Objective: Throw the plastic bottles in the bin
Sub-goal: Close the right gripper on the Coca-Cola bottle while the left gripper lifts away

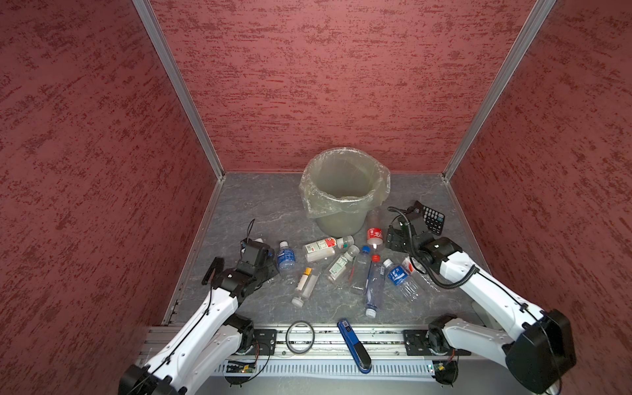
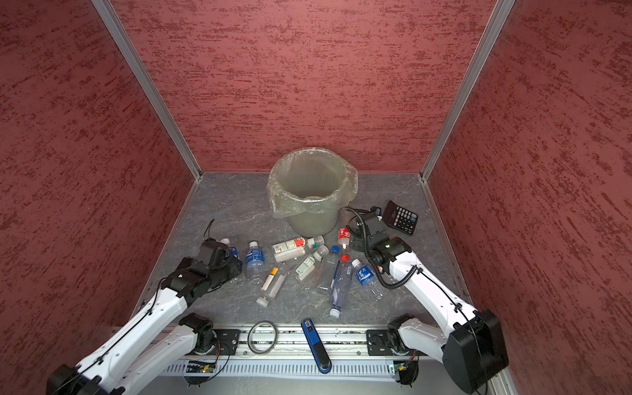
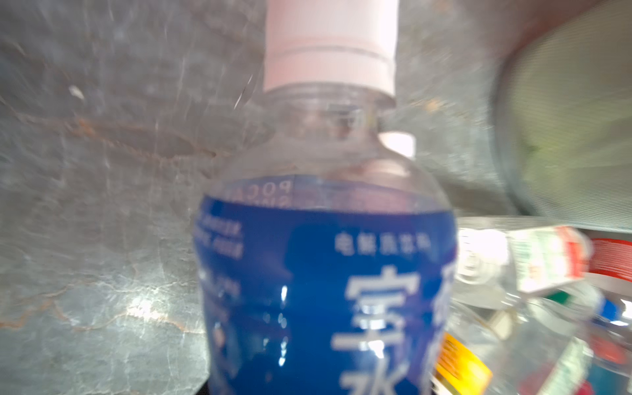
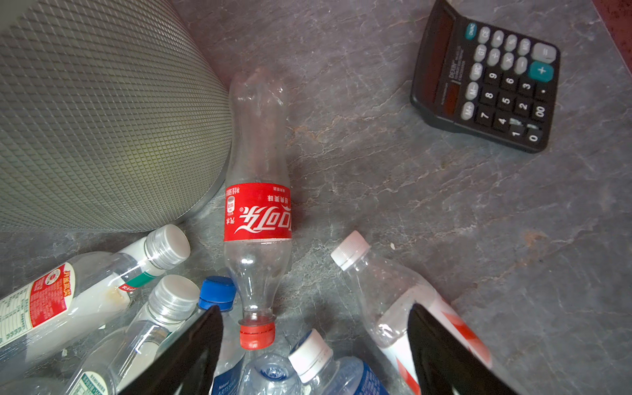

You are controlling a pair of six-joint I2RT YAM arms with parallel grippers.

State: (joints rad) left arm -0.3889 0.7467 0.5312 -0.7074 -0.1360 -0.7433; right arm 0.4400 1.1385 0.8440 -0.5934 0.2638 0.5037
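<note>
Several plastic bottles lie scattered in front of the bin point(image 1: 338, 219), which stands at the back middle with a clear bag over its rim. My left gripper point(image 1: 268, 261) is down on the left and shut on a blue-labelled bottle point(image 3: 325, 290) with a white cap; its fingers are hidden. A second blue-labelled bottle point(image 1: 285, 258) lies just beside it. My right gripper point(image 4: 314, 342) hangs open low over the pile. A red-labelled cola bottle point(image 4: 258, 212) lies beside the bin wall point(image 4: 102, 119), its red cap between the open fingers.
A black calculator point(image 1: 432, 219) lies right of the bin, near my right gripper. A blue-and-black stapler point(image 1: 354, 343) and a black ring point(image 1: 300, 337) rest on the front rail. Red walls close in the left, back and right sides.
</note>
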